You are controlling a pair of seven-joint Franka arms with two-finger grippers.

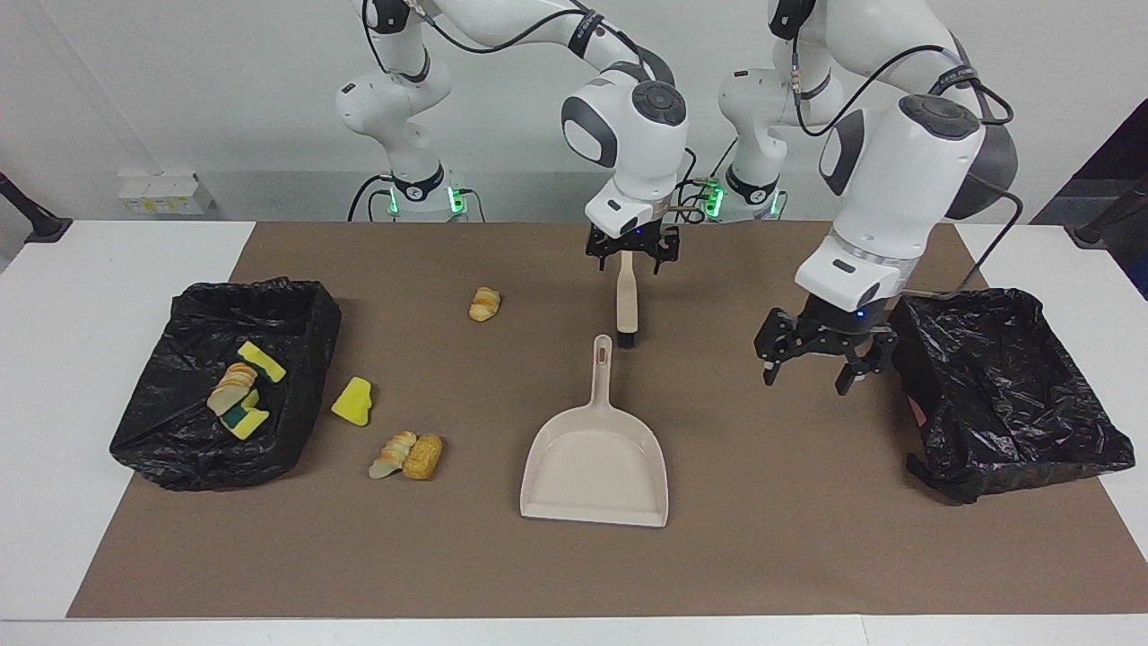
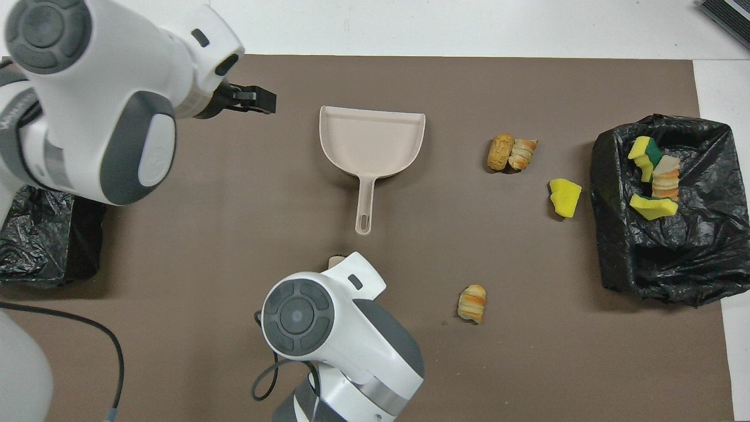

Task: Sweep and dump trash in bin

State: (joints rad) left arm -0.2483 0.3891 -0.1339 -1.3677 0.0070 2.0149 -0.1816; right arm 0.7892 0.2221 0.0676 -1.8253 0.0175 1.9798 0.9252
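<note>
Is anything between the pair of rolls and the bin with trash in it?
Only the yellow sponge chunk, itself trash, lies partly between the pair of rolls and that bin; otherwise there is just bare mat.

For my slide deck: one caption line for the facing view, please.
Right gripper at the brush, left gripper open beside the empty bin; dustpan lies free.

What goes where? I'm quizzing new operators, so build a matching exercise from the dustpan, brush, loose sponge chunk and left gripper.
1 dustpan
2 brush
3 loose sponge chunk
4 left gripper

A beside the bin holding trash
B below the right gripper
C over the mat, by the other bin
D scoop mouth away from the robots

Pairs: 1-D, 2-B, 3-A, 4-C
</note>
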